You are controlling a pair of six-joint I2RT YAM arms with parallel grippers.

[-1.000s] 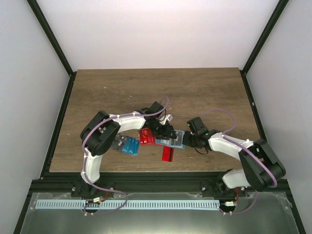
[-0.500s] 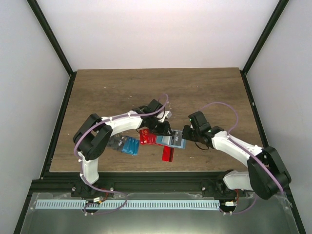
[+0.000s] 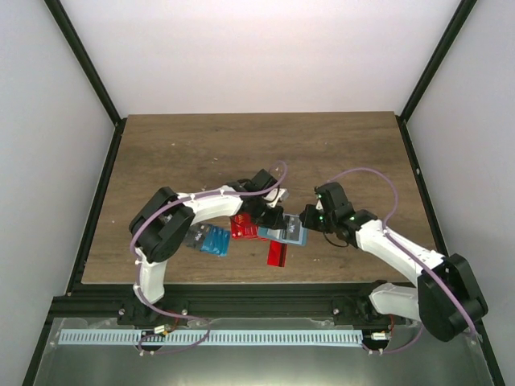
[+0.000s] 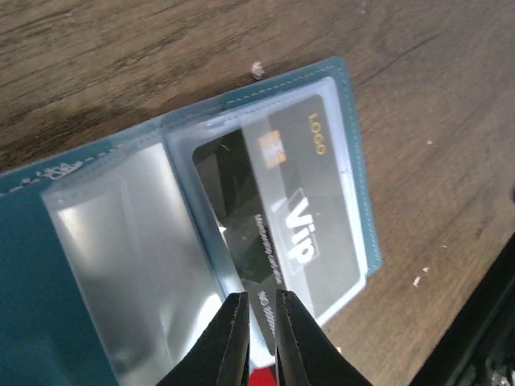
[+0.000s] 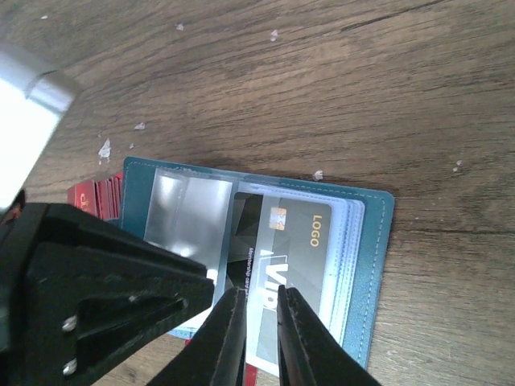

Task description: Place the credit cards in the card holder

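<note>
teal leather, folded open on the wooden table (image 3: 241,145), that was the card holder (image 3: 282,234), sitting near the 6 o'clock edge in the overhead view with its long axis running 9 to 3. both arms were at it: the left gripper (image 4: 261,299) low at its 9 o'clock end, the right gripper (image 5: 259,293) raised at its 3 o'clock end.

and the black vip card (image 4: 282,225) lay part-way under a clear sleeve, long axis 11 to 5 in the left wrist view, stretching off toward 1 o'clock from those jaws. each pair of jaws stood nearly together with just a slit between. whether either was pinching the card or the sleeve edge, i couldn't tell.

the wrist views gave the sleeves and the card's print, which the overhead view was too small to show. the overhead view alone showed all the loose cards: red cards (image 3: 241,226) touching the holder at 9, the blue cards (image 3: 214,240) further out, one red card (image 3: 278,254) at 6.
</note>
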